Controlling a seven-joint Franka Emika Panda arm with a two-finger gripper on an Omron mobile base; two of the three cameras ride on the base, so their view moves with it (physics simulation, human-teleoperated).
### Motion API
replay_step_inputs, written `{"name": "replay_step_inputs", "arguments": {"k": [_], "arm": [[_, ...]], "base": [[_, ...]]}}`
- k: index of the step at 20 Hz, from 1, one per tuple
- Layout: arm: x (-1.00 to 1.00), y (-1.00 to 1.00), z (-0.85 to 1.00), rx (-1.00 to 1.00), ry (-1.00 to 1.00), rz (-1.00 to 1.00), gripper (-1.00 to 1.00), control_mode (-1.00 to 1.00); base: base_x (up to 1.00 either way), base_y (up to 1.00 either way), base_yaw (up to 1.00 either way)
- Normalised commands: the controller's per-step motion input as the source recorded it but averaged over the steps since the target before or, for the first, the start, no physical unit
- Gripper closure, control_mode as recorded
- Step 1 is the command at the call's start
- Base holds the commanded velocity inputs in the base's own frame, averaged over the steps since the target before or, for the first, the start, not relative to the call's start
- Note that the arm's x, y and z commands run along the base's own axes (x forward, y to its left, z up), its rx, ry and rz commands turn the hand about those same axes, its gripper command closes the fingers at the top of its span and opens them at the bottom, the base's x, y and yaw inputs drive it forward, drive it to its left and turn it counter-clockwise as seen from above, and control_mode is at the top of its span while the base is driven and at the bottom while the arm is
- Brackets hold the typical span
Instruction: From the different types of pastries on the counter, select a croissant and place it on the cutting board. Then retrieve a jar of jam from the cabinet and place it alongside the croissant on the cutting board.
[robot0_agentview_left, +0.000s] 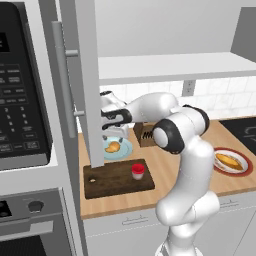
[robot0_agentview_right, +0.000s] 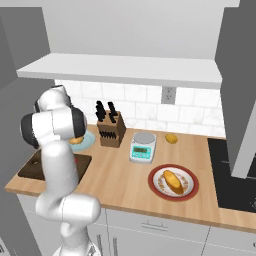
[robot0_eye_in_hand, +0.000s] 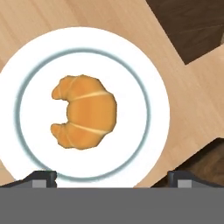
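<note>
The croissant (robot0_eye_in_hand: 85, 111) lies on a white plate (robot0_eye_in_hand: 153, 78) with a blue-grey ring, right under my hand. My gripper (robot0_eye_in_hand: 111, 180) is open, its fingertips (robot0_eye_in_hand: 41, 178) wide apart and holding nothing. In the left base view the gripper (robot0_agentview_left: 107, 136) hovers just above the croissant (robot0_agentview_left: 113, 147), behind the cutting board (robot0_agentview_left: 112, 182). A red-lidded jar of jam (robot0_agentview_left: 138, 171) stands on the board's right part. The cabinet door (robot0_agentview_left: 90, 75) hangs open beside my hand. From the right base view the croissant (robot0_agentview_right: 76, 140) peeks out behind my arm.
A knife block (robot0_agentview_left: 145, 134) stands just right of the plate. Farther right on the counter (robot0_agentview_right: 120, 175) are a kitchen scale (robot0_agentview_right: 143, 146), a small round yellow lemon (robot0_agentview_right: 171, 138) and a red-rimmed plate (robot0_agentview_right: 187, 192) with an oval pastry. The black microwave (robot0_agentview_left: 20, 90) is at the left.
</note>
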Motion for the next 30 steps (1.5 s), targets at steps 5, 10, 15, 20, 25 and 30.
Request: {"name": "replay_step_inputs", "arguments": {"k": [5, 10, 15, 20, 25, 30], "arm": [[0.17, -0.07, -0.02, -0.02, 0.02, 0.0, -1.0, -1.0], [0.25, -0.13, 0.0, 0.0, 0.01, 0.0, -1.0, -1.0], [0.08, -0.05, -0.04, 0.0, -0.01, 0.0, -1.0, -1.0], [0.25, 0.0, -0.1, 0.0, -0.03, -0.03, -1.0, -1.0], [0.0, -0.05, -0.07, 0.21, 0.09, 0.0, -1.0, -1.0], [0.0, -0.05, 0.0, 0.01, 0.0, 0.0, -1.0, -1.0]], "base": [[0.0, 0.0, 0.0], [0.0, 0.0, 0.0], [0.0, 0.0, 0.0], [0.0, 0.0, 0.0], [0.0, 0.0, 0.0], [0.0, 0.0, 0.0]]}}
